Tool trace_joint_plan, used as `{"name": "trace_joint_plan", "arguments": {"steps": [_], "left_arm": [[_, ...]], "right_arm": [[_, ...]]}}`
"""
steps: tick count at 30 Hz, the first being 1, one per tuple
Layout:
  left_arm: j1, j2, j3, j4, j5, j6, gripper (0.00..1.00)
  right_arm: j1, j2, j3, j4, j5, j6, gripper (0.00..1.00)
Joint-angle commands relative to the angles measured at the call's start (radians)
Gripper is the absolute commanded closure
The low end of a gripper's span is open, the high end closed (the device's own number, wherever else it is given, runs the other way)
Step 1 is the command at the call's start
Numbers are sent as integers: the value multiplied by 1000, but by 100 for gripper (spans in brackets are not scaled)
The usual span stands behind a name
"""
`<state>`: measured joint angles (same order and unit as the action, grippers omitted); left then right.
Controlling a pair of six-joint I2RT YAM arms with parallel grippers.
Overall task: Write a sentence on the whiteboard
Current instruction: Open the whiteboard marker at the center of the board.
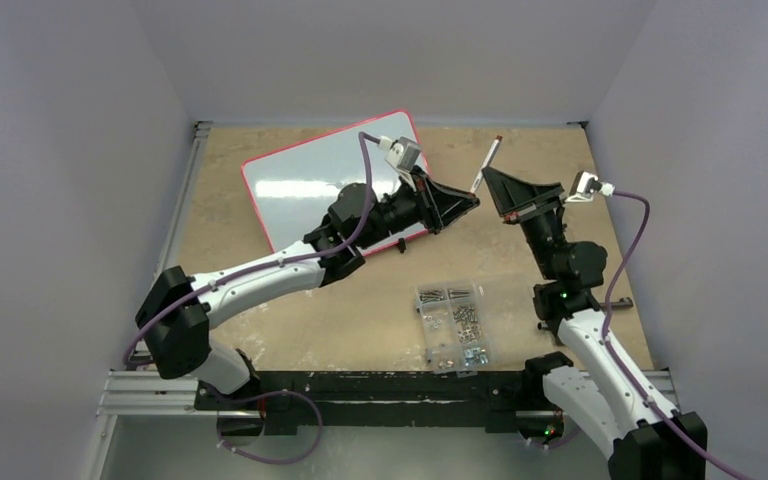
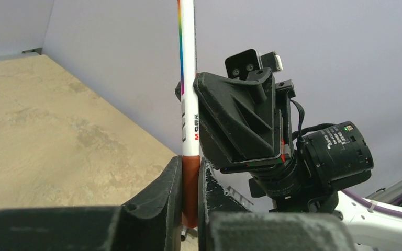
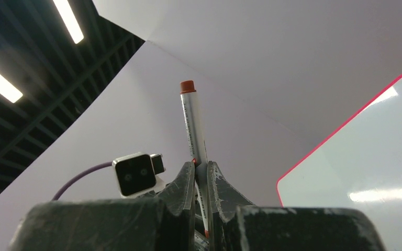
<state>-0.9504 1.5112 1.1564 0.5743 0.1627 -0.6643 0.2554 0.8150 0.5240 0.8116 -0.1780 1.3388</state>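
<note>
Marker (image 3: 191, 120) held steeply tilted: barrel clamped by right gripper (image 3: 200, 167), cap (image 2: 190, 188) pinched by left gripper (image 1: 470, 203). Blank whiteboard (image 1: 300, 190) located leftward, nearer left gripper.

The top camera sits high behind my bases, looking down and forward over the whole tabletop (image 1: 360, 320) and taking in both arms from afar. My left wrist camera (image 3: 134, 175) rides just behind my left gripper (image 2: 190, 172), looking along its fingers at close range, across to my right gripper (image 2: 241, 120) and the wall. My right wrist camera (image 1: 585, 186), as close behind its own gripper, tilts up toward walls and ceiling lights, with a corner of the whiteboard (image 3: 366, 157) on the right. All three views share the marker (image 1: 487, 165).
</note>
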Motion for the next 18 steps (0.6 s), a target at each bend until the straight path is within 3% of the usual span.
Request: {"name": "trace_joint_plan", "arguments": {"steps": [1,7,13,18], "left_arm": [[2,-17,44,17,-7,37,100],[13,-89,132,-289,121,181,100],[78,-135,215,-533,323,261,100],[118,-146,286,-736,452,366,100]], "right_arm": [[7,-32,-3,40,-5,-3,100],[7,-28,60,-96,-163,-141,100],[7,25,256,-406,-377,-450,78],[5,79,327,-445,-513,-534,74]]}}
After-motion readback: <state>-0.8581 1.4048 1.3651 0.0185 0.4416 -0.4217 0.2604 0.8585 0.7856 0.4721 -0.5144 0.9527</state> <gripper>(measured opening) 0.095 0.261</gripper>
